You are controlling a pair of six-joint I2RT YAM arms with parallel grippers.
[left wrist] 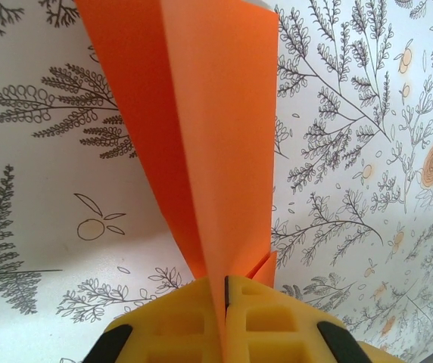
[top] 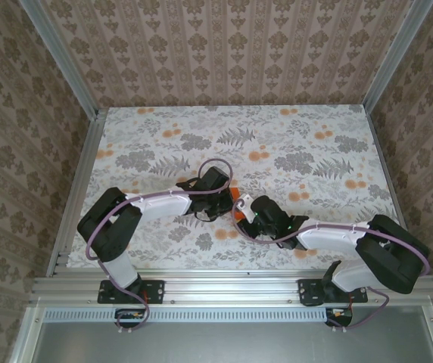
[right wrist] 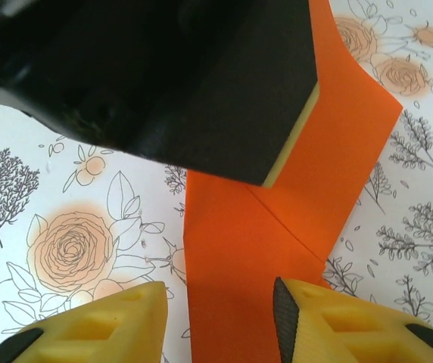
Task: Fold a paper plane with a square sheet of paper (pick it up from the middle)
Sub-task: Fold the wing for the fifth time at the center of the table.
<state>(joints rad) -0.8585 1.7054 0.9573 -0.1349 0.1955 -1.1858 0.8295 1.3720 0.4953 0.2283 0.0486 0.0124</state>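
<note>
Paper: orange paper [left wrist: 201, 136], creased with diagonal folds, at centre of table [top: 315, 136].
Left gripper [left wrist: 224, 286]: clamped on the paper's crease.
Right gripper [right wrist: 220, 295]: jaws apart, astride the paper, holding nothing.
Progress: first folds made; wing folds judged outstanding.

A flat tabletop covered in white cloth printed with grey ferns and pale orange flowers [top: 315, 144] sits between walls of beige striped damask wallpaper [top: 232, 53]. Silver aluminium frame rails [top: 232, 286] edge it under even light.
</note>
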